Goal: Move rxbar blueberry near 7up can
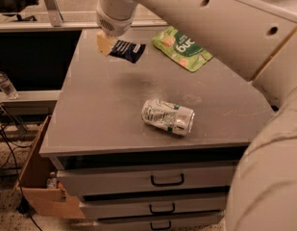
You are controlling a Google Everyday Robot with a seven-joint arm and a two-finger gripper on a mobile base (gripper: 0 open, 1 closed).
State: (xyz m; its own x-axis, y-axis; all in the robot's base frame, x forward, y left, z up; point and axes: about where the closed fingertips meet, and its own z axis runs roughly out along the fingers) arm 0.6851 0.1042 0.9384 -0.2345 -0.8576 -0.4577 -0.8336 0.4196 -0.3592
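Observation:
The rxbar blueberry (128, 50), a small dark navy wrapper, hangs tilted just above the far left part of the grey table (105, 109). My gripper (111, 44) reaches down from the arm above and is shut on the bar's left end. Its yellowish fingers (104, 42) show beside the wrapper. The 7up can (167, 117) lies on its side near the table's front middle, well apart from the bar.
A green snack pouch (183, 47) lies flat at the table's far right. My arm's bulk (263, 37) covers the right side. Drawers (157, 181) sit under the table. A cardboard box (40, 186) and a water bottle (4, 83) are at the left.

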